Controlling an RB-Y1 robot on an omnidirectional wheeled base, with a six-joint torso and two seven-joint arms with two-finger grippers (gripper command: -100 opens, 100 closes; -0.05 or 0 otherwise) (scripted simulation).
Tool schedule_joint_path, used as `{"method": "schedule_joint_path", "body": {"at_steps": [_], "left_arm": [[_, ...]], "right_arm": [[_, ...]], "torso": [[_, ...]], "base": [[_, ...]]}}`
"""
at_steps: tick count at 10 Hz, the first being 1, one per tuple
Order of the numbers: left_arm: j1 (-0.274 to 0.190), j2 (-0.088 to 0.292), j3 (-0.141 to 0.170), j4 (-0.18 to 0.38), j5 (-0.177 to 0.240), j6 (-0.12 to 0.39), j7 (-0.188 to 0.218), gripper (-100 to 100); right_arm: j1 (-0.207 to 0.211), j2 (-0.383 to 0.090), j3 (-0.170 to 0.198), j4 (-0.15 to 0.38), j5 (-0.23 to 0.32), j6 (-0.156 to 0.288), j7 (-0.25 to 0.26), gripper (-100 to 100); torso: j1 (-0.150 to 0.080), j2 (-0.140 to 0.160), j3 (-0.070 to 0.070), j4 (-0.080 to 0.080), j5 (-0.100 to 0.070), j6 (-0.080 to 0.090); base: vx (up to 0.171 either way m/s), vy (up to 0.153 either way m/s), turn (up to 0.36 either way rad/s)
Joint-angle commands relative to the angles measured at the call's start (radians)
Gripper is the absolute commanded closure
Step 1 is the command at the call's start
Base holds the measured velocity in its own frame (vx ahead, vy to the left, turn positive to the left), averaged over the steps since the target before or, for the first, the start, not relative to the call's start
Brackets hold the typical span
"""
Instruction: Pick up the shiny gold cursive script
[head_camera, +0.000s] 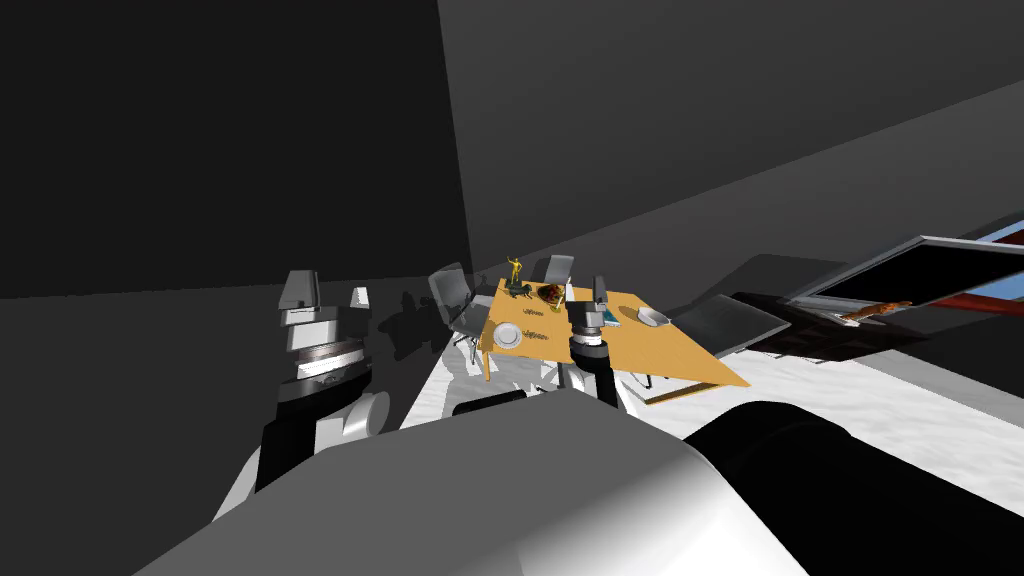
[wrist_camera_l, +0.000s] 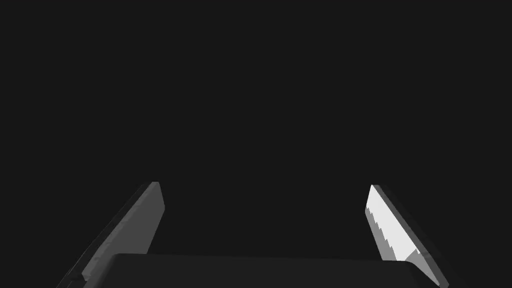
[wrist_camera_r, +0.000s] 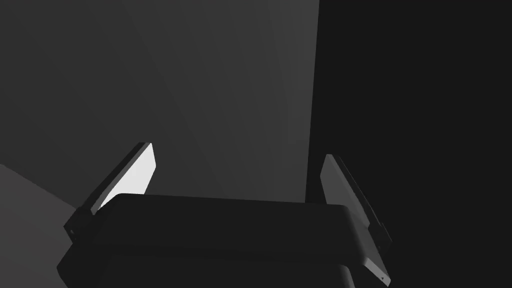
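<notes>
Left pincer (head_camera: 330, 292), left of centre in the head view, stands wide open and empty. Right pincer (head_camera: 585, 292), centre frame, is equally spread, holding nothing. Beyond, on the orange desk (head_camera: 680, 355), the tiny gold script (head_camera: 530, 313) lies just past a white plate (head_camera: 507, 334).

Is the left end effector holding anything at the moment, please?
No, the left end effector is open, its fingers standing wide apart with nothing between them.

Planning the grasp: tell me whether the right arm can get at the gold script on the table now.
Probably not. The right gripper points up at a wall, jaws open, while the table holding the small gold script looks well ahead; rolling closer seems needed first.
</notes>
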Motion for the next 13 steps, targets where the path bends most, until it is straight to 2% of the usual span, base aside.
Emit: {"method": "schedule_joint_path", "body": {"at_steps": [1, 4, 8, 9, 11, 12, 13], "left_arm": [[0.0, 0.0, 0.0, 0.0, 0.0, 0.0, 0.0, 0], [0.0, 0.0, 0.0, 0.0, 0.0, 0.0, 0.0, 0], [0.0, 0.0, 0.0, 0.0, 0.0, 0.0, 0.0, 0], [0.0, 0.0, 0.0, 0.0, 0.0, 0.0, 0.0, 0], [0.0, 0.0, 0.0, 0.0, 0.0, 0.0, 0.0, 0], [0.0, 0.0, 0.0, 0.0, 0.0, 0.0, 0.0, 0], [0.0, 0.0, 0.0, 0.0, 0.0, 0.0, 0.0, 0]], "right_arm": [[-0.008, -0.04, 0.0, 0.026, 0.023, 0.002, 0.019, -100], [-0.026, -0.115, 0.002, 0.087, 0.075, 0.006, 0.062, -100], [-0.058, -0.24, 0.014, 0.197, 0.175, 0.013, 0.143, -100], [-0.058, -0.254, 0.014, 0.208, 0.175, 0.013, 0.143, -100], [-0.075, -0.323, 0.027, 0.27, 0.234, 0.018, 0.191, -100], [-0.075, -0.331, 0.027, 0.283, 0.234, 0.018, 0.191, -100], [-0.084, -0.37, 0.036, 0.324, 0.265, 0.02, 0.215, -100]], "torso": [[0.0, 0.0, 0.0, 0.0, 0.0, 0.0], [-0.003, 0.002, 0.001, 0.0, -0.001, 0.0], [-0.003, 0.002, 0.001, 0.0, -0.001, 0.0], [-0.003, 0.002, 0.001, 0.0, -0.001, 0.0], [-0.002, 0.001, 0.0, 0.0, 0.0, 0.0], [-0.002, 0.001, 0.0, 0.0, 0.0, 0.0], [-0.002, 0.001, 0.0, 0.0, 0.0, 0.001]], "base": [[-0.013, -0.014, 0.151], [-0.027, -0.036, 0.202], [-0.034, -0.035, 0.263], [-0.028, -0.024, 0.113], [-0.023, -0.013, 0.253], [-0.019, -0.017, 0.132], [-0.021, -0.012, 0.219]]}}
